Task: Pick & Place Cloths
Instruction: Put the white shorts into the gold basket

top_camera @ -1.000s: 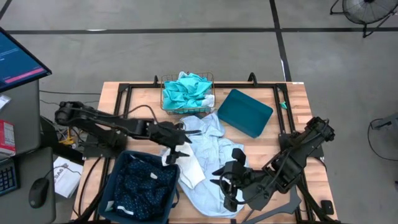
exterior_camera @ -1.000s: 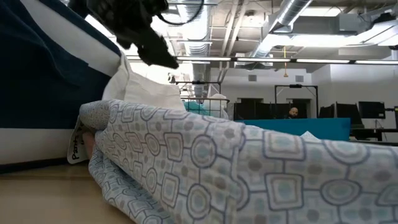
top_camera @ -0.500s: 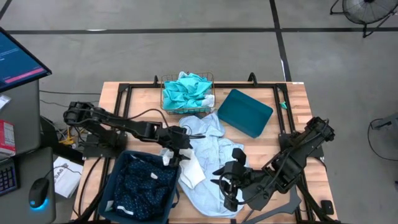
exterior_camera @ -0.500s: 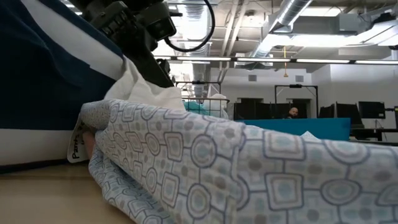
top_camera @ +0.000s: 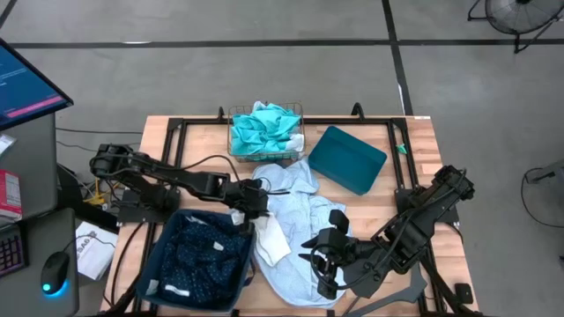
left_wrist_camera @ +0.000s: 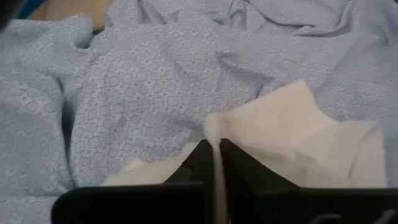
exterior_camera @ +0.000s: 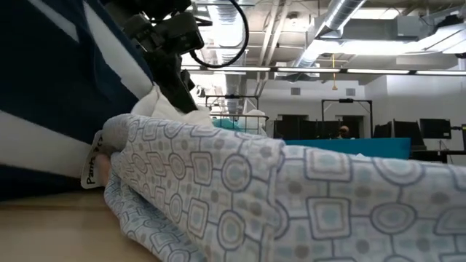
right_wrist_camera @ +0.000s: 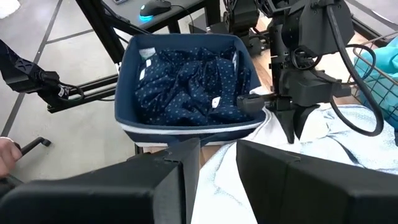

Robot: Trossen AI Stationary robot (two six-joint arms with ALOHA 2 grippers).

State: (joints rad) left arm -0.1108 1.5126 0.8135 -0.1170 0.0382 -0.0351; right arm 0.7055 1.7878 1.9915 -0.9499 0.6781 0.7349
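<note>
A white cloth (top_camera: 270, 239) lies on a pale blue patterned cloth (top_camera: 304, 216) at the table's middle. My left gripper (top_camera: 256, 204) is shut on the white cloth, next to the navy bin (top_camera: 157, 264). That bin holds a navy cloth with white dots (top_camera: 201, 262). A turquoise cloth (top_camera: 263, 129) fills the wire basket (top_camera: 233, 141) at the far edge. My right gripper (top_camera: 321, 257) hovers open over the pale blue cloth's near right part, with nothing between its fingers. My left gripper pinches a raised fold of the white cloth (left_wrist_camera: 211, 127) between its two fingers (left_wrist_camera: 200, 160), near the cloth's far end. The fingers slant down from the table's left. The rest of the cloth (left_wrist_camera: 311, 134) lies slack on the pale blue cloth.
A teal plastic bin (top_camera: 348, 158) lies tilted at the far right. Black frame bars (top_camera: 176, 123) run along the table's edges. A desk with a monitor (top_camera: 26, 84) stands left of the table. A person (exterior_camera: 342, 132) sits far back in the room.
My left gripper has gone down and a little toward the table's right edge, onto the white cloth, and has shut on a fold of it. The navy bin beside it has tilted a little.
</note>
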